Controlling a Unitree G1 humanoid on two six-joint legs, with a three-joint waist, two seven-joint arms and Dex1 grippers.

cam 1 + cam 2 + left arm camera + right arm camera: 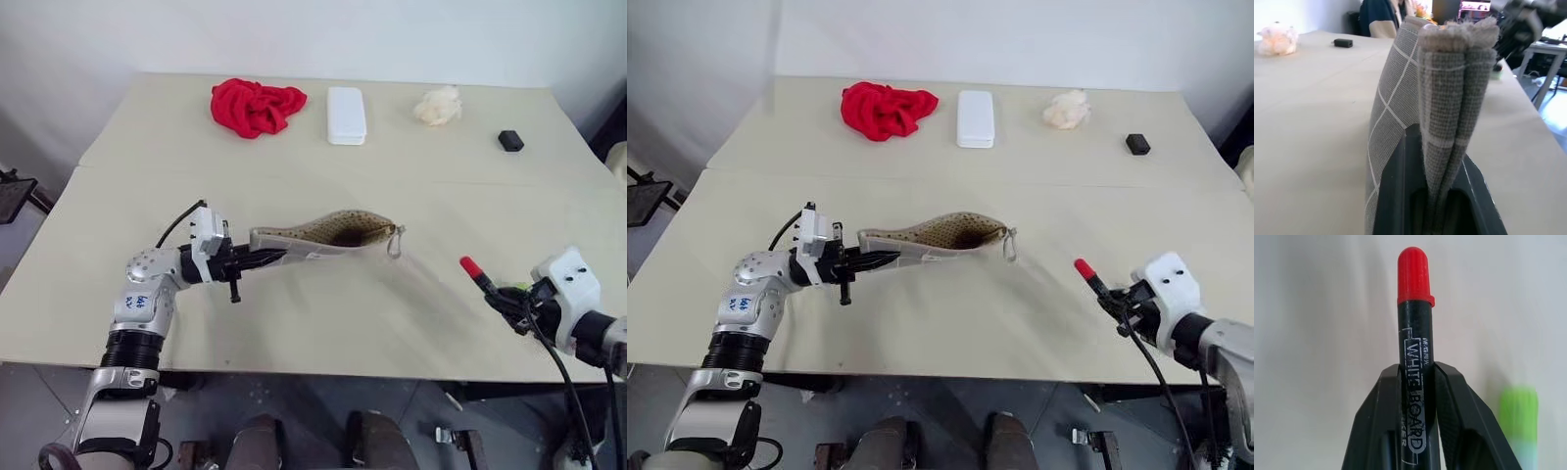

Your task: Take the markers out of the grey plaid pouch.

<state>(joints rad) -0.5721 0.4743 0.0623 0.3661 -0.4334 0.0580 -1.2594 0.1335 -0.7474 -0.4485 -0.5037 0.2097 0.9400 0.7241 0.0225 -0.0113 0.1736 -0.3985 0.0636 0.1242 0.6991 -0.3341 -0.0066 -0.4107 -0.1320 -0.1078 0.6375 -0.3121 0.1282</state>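
Observation:
The grey plaid pouch (pixel 333 233) hangs lifted above the table's middle, its open mouth showing beige dotted lining and a zipper tab at its right end. My left gripper (pixel 263 258) is shut on the pouch's left end, and the folded grey fabric (pixel 1449 98) is pinched between its fingers (pixel 1396 196). My right gripper (pixel 505 297), near the table's front right, is shut on a red-capped black marker (pixel 1415 333) that sticks out up and to the left (pixel 473 268). A light green marker (pixel 1518 421) lies on the table just beside that gripper.
Along the table's far side lie a red cloth (pixel 257 106), a white rectangular case (pixel 346 115), a cream crumpled lump (pixel 438 105) and a small black block (pixel 510 140). A seated person (pixel 1381 17) shows beyond the table.

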